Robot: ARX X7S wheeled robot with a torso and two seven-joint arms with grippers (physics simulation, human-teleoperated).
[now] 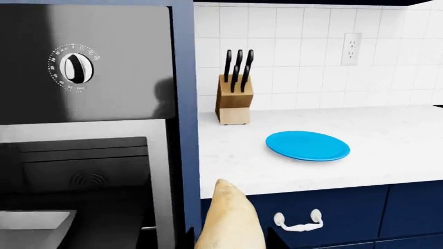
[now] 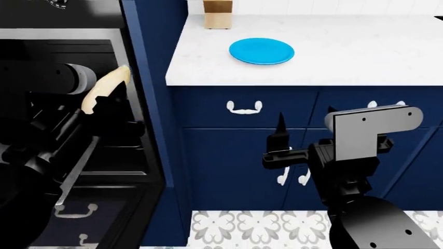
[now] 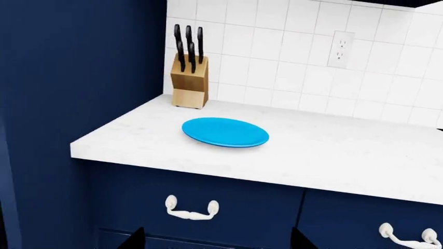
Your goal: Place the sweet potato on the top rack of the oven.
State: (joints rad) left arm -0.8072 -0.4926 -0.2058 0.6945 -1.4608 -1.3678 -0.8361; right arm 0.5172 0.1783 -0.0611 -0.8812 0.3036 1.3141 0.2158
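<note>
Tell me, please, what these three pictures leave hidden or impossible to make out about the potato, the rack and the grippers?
- Left gripper: its fingers are lost against the black arm and dark oven in the head view; the sweet potato shows, but the grip itself does not.
- Sweet potato's lower end: cut off by the left wrist view's edge.
- Top rack: only a corner shows in the left wrist view.
- Right gripper: edge-on in the head view, its opening unreadable.

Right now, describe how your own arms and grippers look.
Both arms are matte black with chunky, rounded segments. The right arm carries a light grey angular bracket plate with small holes, and its gripper ends in pointed black fingers. The left arm has a grey cylindrical joint.
</note>
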